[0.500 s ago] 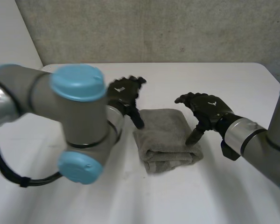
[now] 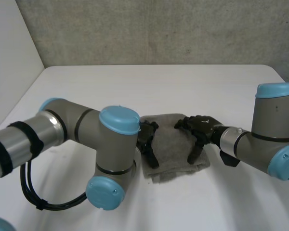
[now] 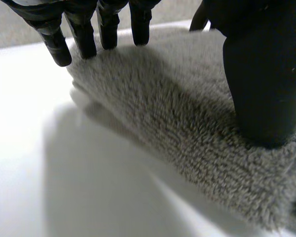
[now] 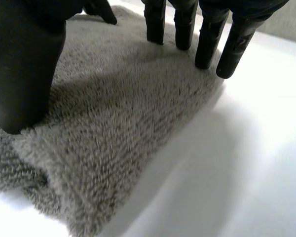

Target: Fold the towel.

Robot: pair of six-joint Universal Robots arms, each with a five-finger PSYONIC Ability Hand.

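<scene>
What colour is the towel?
Plain grey towel, no pattern; clearest in the right wrist view.

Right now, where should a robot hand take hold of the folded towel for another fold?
Probably the near end of the towel, coming from the robot's side: its layers lie loose there, giving a lip, while the long sides are rounded folds flat on the table.

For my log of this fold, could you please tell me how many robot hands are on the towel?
2: the left hand on the towel's left edge, the right hand on its right edge.
</scene>
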